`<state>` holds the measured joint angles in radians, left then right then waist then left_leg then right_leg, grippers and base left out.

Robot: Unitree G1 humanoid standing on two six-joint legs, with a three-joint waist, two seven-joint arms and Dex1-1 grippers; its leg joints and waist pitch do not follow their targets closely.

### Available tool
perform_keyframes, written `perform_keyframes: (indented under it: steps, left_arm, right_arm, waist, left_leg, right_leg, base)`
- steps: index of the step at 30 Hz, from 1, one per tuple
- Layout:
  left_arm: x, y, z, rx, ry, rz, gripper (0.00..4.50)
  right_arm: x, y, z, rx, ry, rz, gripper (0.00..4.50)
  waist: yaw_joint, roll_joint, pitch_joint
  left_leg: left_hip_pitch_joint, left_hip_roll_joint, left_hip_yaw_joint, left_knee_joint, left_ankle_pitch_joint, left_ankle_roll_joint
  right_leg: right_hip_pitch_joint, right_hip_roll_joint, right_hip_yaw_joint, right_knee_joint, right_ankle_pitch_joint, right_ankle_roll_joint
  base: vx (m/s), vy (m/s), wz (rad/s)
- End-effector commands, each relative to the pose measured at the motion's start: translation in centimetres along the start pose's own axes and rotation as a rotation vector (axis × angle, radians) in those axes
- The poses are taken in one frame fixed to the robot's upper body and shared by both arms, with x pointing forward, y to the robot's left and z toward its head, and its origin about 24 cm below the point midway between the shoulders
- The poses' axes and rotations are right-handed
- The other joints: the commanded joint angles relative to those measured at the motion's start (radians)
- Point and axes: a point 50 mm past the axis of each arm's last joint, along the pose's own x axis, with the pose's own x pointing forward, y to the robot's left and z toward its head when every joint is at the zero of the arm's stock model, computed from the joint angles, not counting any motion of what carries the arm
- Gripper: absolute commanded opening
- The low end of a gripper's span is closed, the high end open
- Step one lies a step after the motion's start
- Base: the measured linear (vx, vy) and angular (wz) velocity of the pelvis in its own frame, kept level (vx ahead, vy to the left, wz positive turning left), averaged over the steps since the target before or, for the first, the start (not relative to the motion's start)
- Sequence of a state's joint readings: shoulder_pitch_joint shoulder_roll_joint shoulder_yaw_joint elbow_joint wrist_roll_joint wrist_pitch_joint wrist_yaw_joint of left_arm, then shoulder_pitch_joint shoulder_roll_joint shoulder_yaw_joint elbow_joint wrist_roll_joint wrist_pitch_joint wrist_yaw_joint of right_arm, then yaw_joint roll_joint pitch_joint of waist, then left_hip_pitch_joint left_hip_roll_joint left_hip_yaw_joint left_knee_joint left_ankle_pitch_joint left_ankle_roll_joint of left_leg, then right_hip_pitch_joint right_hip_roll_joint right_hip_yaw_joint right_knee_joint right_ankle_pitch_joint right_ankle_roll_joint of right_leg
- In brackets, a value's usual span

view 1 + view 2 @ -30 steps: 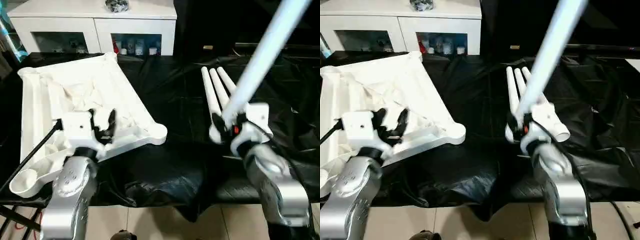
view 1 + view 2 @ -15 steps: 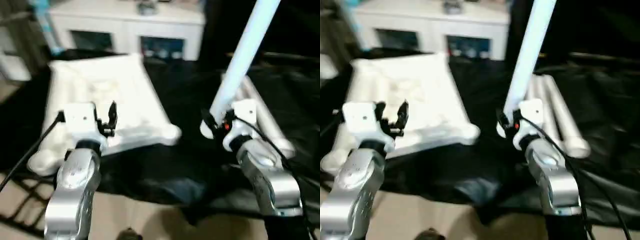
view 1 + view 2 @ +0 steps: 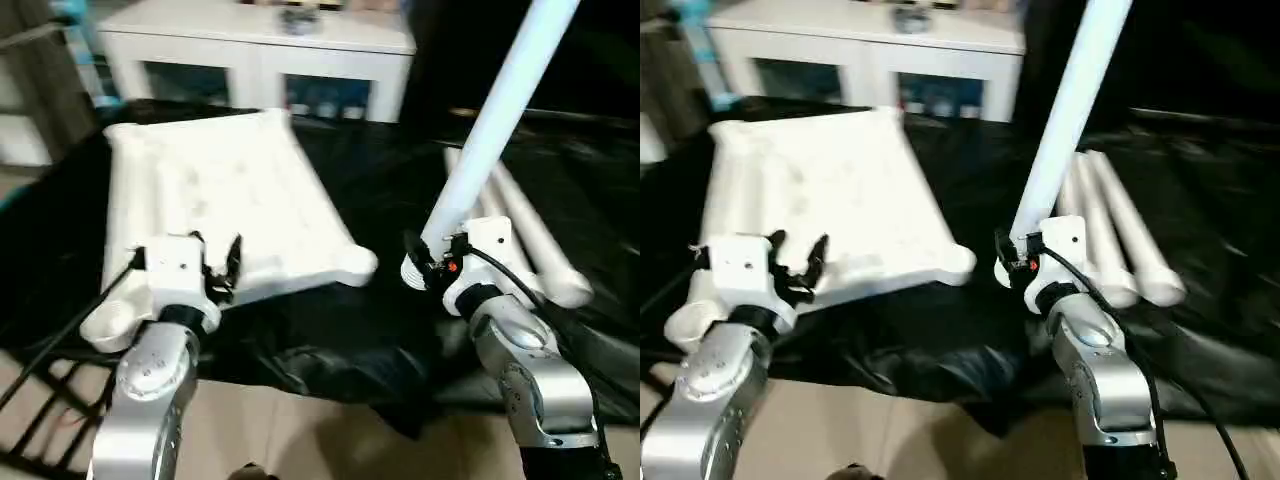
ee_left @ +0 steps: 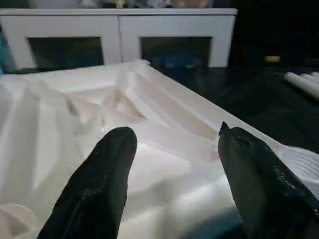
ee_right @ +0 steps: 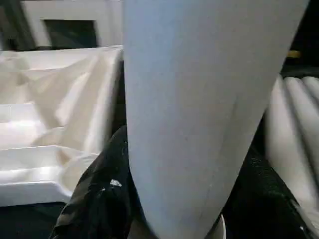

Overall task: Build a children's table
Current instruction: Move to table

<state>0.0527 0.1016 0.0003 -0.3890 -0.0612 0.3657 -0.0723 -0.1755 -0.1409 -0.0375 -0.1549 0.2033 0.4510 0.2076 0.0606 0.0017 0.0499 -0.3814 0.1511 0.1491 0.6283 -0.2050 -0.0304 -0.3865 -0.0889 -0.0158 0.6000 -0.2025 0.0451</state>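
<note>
work table (image 3: 380,330), black drape, carries everything; white cabinet (image 3: 260,50) with glass doors stands behind it

table top (image 3: 215,205) lies underside up on the left half of the drape, ribs facing the camera, rounded corner sockets at the corners; the near-right socket (image 3: 355,265) sits toward the table's middle, the near-left one (image 3: 105,322) by the front edge

three legs (image 3: 1115,235) lie side by side on the right half, touching each other, flared ends toward the robot, well apart from the top

fourth leg (image 3: 495,125) is in the right gripper (image 3: 425,262): black fingers clamped on its lower end, one on each side as the right wrist view shows (image 5: 99,199), tube tilted up and away to the right, running out of the picture's top edge. It hangs above the drape between the top and the lying legs, just in front of their near ends

left gripper (image 3: 215,265) empty, fingers spread wide, hovering over the near edge of the top; left wrist view has both fingers (image 4: 94,184) apart with the ribbed underside (image 4: 149,149) between them, not touching it as far as I can tell
</note>
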Motion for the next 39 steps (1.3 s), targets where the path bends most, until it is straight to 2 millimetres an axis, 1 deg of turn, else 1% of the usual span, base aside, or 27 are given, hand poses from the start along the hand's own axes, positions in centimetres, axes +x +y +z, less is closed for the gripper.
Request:
perform_keyframes:
  steps: [1,3,4,5,6,7,8,9,10,11,14,15,16,17,19,20,22,23,24,25,26,27,28,30,33,35,39]
  left_arm:
    - [-0.2,-0.1,0.4,0.006,-0.024,-0.002,3.06]
    - [-0.2,-0.2,0.4,0.011,-0.029,-0.01,3.06]
    - [-0.2,-0.2,0.4,0.012,-0.03,-0.011,3.06]
    - [-0.2,-0.3,0.5,0.018,-0.032,-0.015,3.06]
    - [-0.2,-0.3,0.5,0.023,-0.034,-0.018,3.06]
    - [-0.2,-0.3,0.5,0.026,-0.035,-0.019,3.06]
    - [-0.2,-0.3,0.5,0.032,-0.039,-0.023,3.06]
    - [-0.3,-0.4,0.5,0.03,-0.04,-0.025,3.06]
    - [-0.3,-0.4,0.6,0.028,-0.041,-0.026,3.06]
    - [-0.3,-0.4,0.6,0.03,-0.041,-0.024,3.06]
    - [-0.4,-0.2,0.6,0.034,-0.038,-0.014,3.06]
    - [-0.5,-0.1,0.6,0.03,-0.04,-0.009,3.06]
    - [-0.5,-0.1,0.6,0.029,-0.04,-0.004,3.06]
    - [-0.6,-0.1,0.6,0.029,-0.04,0.004,3.06]
    - [-0.7,0.1,0.5,0.029,-0.038,0.016,3.06]
    - [-0.8,0.1,0.5,0.03,-0.036,0.024,3.06]
    - [-1.0,0.3,0.6,0.024,-0.037,0.046,3.06]
    - [-1.1,0.4,0.6,0.026,-0.036,0.056,3.06]
    - [-1.2,0.4,0.6,0.024,-0.037,0.063,3.06]
    - [-1.4,0.5,0.6,0.022,-0.035,0.071,3.06]
    - [-1.5,0.6,0.5,0.024,-0.032,0.08,3.06]
    - [-1.7,0.7,0.6,0.011,-0.045,0.085,3.06]
    - [-1.8,0.8,0.7,0.002,-0.056,0.088,3.06]
    - [-2.0,1.1,0.6,0.021,-0.042,0.093,3.06]
    - [-1.8,0.9,0.6,0.032,-0.037,0.032,3.06]
    - [-1.7,-0.2,0.6,0.05,-0.046,-0.107,3.06]
    - [-1.0,-1.8,-0.4,0.063,0.019,-0.344,3.06]
  right_arm:
    - [-0.1,-0.2,0.8,-0.006,-0.029,0.011,1.89]
    - [-0.1,-0.2,0.7,-0.018,-0.024,0.014,1.89]
    - [-0.1,-0.2,0.7,-0.018,-0.023,0.015,1.89]
    - [-0.1,-0.2,0.6,-0.016,-0.022,0.02,1.89]
    - [0.0,0.0,0.6,-0.01,-0.017,0.032,1.89]
    - [0.0,0.1,0.6,-0.012,-0.018,0.043,1.89]
    - [0.1,0.4,0.6,-0.06,-0.017,0.06,1.89]
    - [0.1,0.6,0.5,-0.074,-0.012,0.075,1.89]
    - [0.1,0.6,0.5,-0.078,-0.009,0.083,1.89]
    - [0.1,0.8,0.4,-0.082,-0.002,0.095,1.89]
    - [0.1,1.1,0.3,-0.113,0.008,0.131,1.89]
    - [0.1,1.3,0.3,-0.121,0.008,0.146,1.89]
    - [0.1,1.5,0.2,-0.117,0.011,0.159,1.89]
    - [0.1,1.8,0.1,-0.113,0.015,0.19,1.89]
    - [0.1,2.2,0.0,-0.118,0.019,0.229,1.89]
    - [0.1,2.5,0.0,-0.123,0.023,0.252,1.89]
    - [0.0,3.0,-0.1,-0.141,0.027,0.295,1.89]
    - [0.0,3.1,-0.2,-0.138,0.029,0.313,1.89]
    - [-0.1,3.3,-0.3,-0.134,0.031,0.33,1.89]
    - [-0.1,3.4,-0.4,-0.124,0.032,0.337,1.89]
    - [-0.1,3.6,-0.5,-0.11,0.036,0.347,1.89]
    - [-0.1,3.6,-0.6,-0.077,0.042,0.349,1.89]
    - [-0.1,3.7,-0.7,-0.052,0.045,0.352,1.89]
    - [-0.1,3.7,-1.0,-0.046,0.047,0.344,1.89]
    - [0.1,3.3,-1.1,-0.027,0.041,0.292,1.89]
    - [0.1,2.8,-1.2,0.002,0.035,0.234,1.89]
    - [0.0,1.6,-1.2,0.021,0.026,0.141,1.89]
  waist:
    - [-0.029,-0.012,-0.029]
    - [-0.041,0.008,-0.009]
    - [-0.038,0.016,-0.001]
    - [-0.014,0.02,-0.012]
    - [0.011,0.009,0.003]
    - [0.04,0.014,-0.015]
    - [0.023,-0.071,-0.019]
    - [0.036,-0.086,-0.021]
    - [0.055,-0.085,-0.045]
    - [0.064,-0.085,-0.045]
    - [0.074,-0.028,-0.049]
    - [0.066,0.036,-0.048]
    - [0.039,0.042,-0.039]
    - [0.002,0.051,-0.084]
    - [0.003,0.032,-0.082]
    - [0.004,0.019,-0.082]
    - [0.004,-0.023,-0.054]
    - [0.021,-0.076,-0.029]
    - [0.038,-0.093,-0.032]
    - [0.037,-0.091,-0.034]
    - [0.041,-0.076,-0.03]
    - [0.05,-0.08,-0.031]
    - [0.062,-0.05,-0.039]
    - [0.03,0.001,-0.077]
    - [0.048,-0.016,-0.089]
    - [0.06,-0.044,-0.076]
    - [0.062,-0.014,-0.053]
  left_leg:
    - [0.143,0.04,0.013,-0.06,-0.648,-0.13]
    - [0.176,0.084,0.005,-0.092,-0.828,-0.103]
    - [0.147,0.118,0.002,-0.147,-0.903,-0.103]
    - [0.083,0.18,0.016,-0.245,-1.016,-0.096]
    - [0.014,0.145,-0.007,-0.263,-1.023,-0.058]
    - [0.001,0.122,0.023,-0.216,-0.939,-0.012]
    - [0.048,0.033,0.029,0.001,-0.513,-0.005]
    - [0.006,0.014,0.015,0.104,-0.314,0.032]
    - [-0.073,0.003,-0.026,0.126,-0.154,0.065]
    - [-0.079,-0.014,-0.033,0.098,-0.08,0.07]
    - [-0.066,0.006,-0.038,0.029,0.062,0.2]
    - [-0.028,0.021,-0.066,-0.053,0.042,0.236]
    - [-0.001,0.031,-0.126,-0.094,-0.05,0.305]
    - [0.16,0.076,-0.269,-0.084,-0.076,0.52]
    - [0.153,0.076,-0.325,-0.074,0.097,0.623]
    - [0.151,0.06,-0.33,-0.073,0.148,0.616]
    - [0.057,-0.033,-0.3,-0.117,0.039,0.442]
    - [-0.037,-0.131,-0.22,-0.065,-0.173,0.304]
    - [-0.051,-0.131,-0.168,0.033,-0.215,0.261]
    - [-0.063,-0.063,-0.13,0.138,-0.188,0.184]
    - [-0.065,-0.043,-0.129,0.138,-0.142,0.125]
    - [-0.047,-0.025,-0.098,0.069,-0.099,0.04]
    - [-0.023,0.0,-0.081,-0.026,0.031,0.061]
    - [0.104,0.118,-0.131,-0.065,0.272,0.201]
    - [0.111,0.112,-0.155,-0.011,0.925,0.23]
    - [0.036,0.018,-0.071,-0.027,0.595,0.104]
    - [0.025,0.041,-0.056,-0.094,-0.1,-0.073]
  right_leg:
    - [-0.065,0.037,-0.012,-0.145,-0.639,-0.004]
    - [-0.057,0.063,-0.083,-0.126,-0.622,-0.001]
    - [-0.022,0.059,-0.098,-0.069,-0.566,-0.011]
    - [0.089,-0.001,-0.104,0.123,-0.24,-0.057]
    - [0.132,-0.012,-0.091,0.143,-0.22,-0.036]
    - [0.174,-0.029,-0.016,0.16,-0.405,0.005]
    - [0.092,-0.128,0.071,-0.104,-0.998,0.079]
    - [0.096,-0.157,0.104,-0.146,-1.131,0.103]
    - [0.168,-0.154,0.134,-0.109,-0.928,0.052]
    - [0.174,-0.099,0.1,-0.087,-0.651,0.011]
    - [0.188,-0.146,-0.044,-0.142,-0.367,-0.074]
    - [0.221,-0.057,-0.146,-0.134,-0.293,-0.059]
    - [0.206,0.013,-0.171,-0.075,-0.29,-0.037]
    - [0.069,0.079,-0.13,0.09,-0.316,-0.052]
    - [0.0,0.061,-0.055,0.156,-0.298,-0.015]
    - [-0.016,0.061,-0.038,0.162,-0.268,0.009]
    - [0.007,0.043,0.035,0.099,-0.069,0.012]
    - [0.075,-0.057,0.117,-0.073,-0.079,0.038]
    - [0.118,-0.132,0.139,-0.127,-0.217,0.082]
    - [0.151,-0.243,0.119,-0.15,-0.345,0.061]
    - [0.15,-0.238,0.075,-0.145,-0.381,0.042]
    - [0.174,-0.128,0.091,-0.12,-0.394,-0.164]
    - [0.178,-0.072,0.032,-0.094,-0.251,-0.27]
    - [0.045,0.013,-0.033,0.031,0.057,-0.19]
    - [-0.005,-0.029,0.016,0.032,0.213,-0.057]
    - [0.046,-0.025,0.027,-0.006,0.263,-0.058]
    - [0.058,-0.037,0.028,-0.024,0.02,-0.112]
  base:
    - [-0.079,-0.062,-0.25]
    - [-0.029,-0.039,-0.77]
    - [0.005,-0.01,-0.92]
    - [-0.045,-0.018,-1.04]
    - [-0.036,-0.099,-0.66]
    - [-0.036,-0.099,-0.66]
    - [0.033,-0.177,-0.3]
    - [0.074,-0.152,-0.21]
    - [0.074,-0.152,-0.21]
    - [0.111,-0.107,0.05]
    - [0.127,-0.078,0.46]
    - [0.216,0.032,0.56]
    - [0.216,0.032,0.56]
    - [0.292,-0.007,0.54]
    - [0.251,-0.047,0.58]
    - [0.157,-0.038,0.55]
    - [0.116,-0.043,0.52]
    - [0.079,-0.086,0.71]
    - [0.102,-0.09,0.73]
    - [0.102,-0.09,0.73]
    - [0.124,-0.03,0.45]
    - [0.121,-0.004,0.21]
    - [0.121,-0.004,0.21]
    - [0.134,0.054,0.21]
    - [0.082,0.083,0.09]
    - [-0.019,0.08,-0.02]
    - [-0.071,0.001,0.0]
